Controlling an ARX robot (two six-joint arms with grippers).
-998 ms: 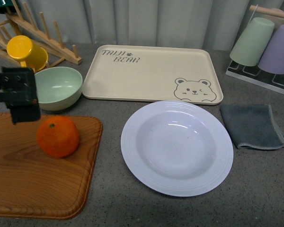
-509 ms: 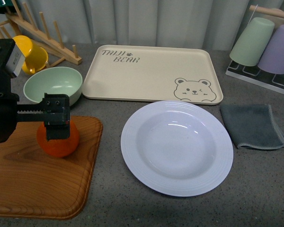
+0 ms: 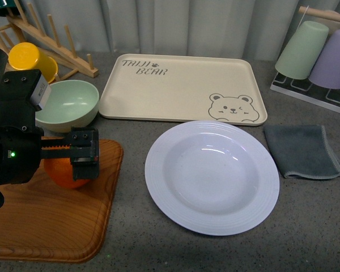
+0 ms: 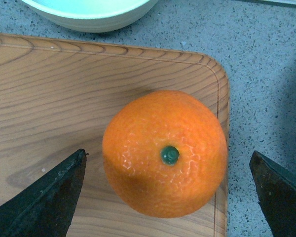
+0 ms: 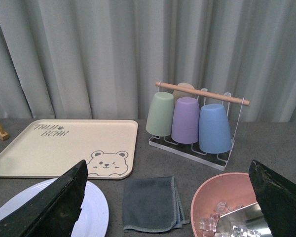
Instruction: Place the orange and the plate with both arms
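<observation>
The orange (image 4: 165, 153), with a green stem dot, sits on a wooden cutting board (image 3: 45, 221) near its right edge; in the front view only part of the orange (image 3: 59, 173) shows behind my arm. My left gripper (image 3: 73, 156) is open and straddles it from above; in the left wrist view the gripper (image 4: 170, 190) has one black finger on each side, not touching. The white ridged plate (image 3: 212, 177) lies on the counter in the middle. My right gripper (image 5: 167, 202) is open and empty, high above the counter, with the plate's rim (image 5: 96, 205) below its left finger.
A cream bear tray (image 3: 181, 88) lies behind the plate. A mint-green bowl (image 3: 68, 105) and a yellow mug (image 3: 31, 61) on a wooden rack stand at the back left. A grey cloth (image 3: 303, 150) and cup rack (image 3: 317, 56) are at right. A pink bowl with ice (image 5: 227, 207) shows in the right wrist view.
My left arm has come in from the left and down over the orange, so its open fingers now stand around it. The orange and plate have not moved.
</observation>
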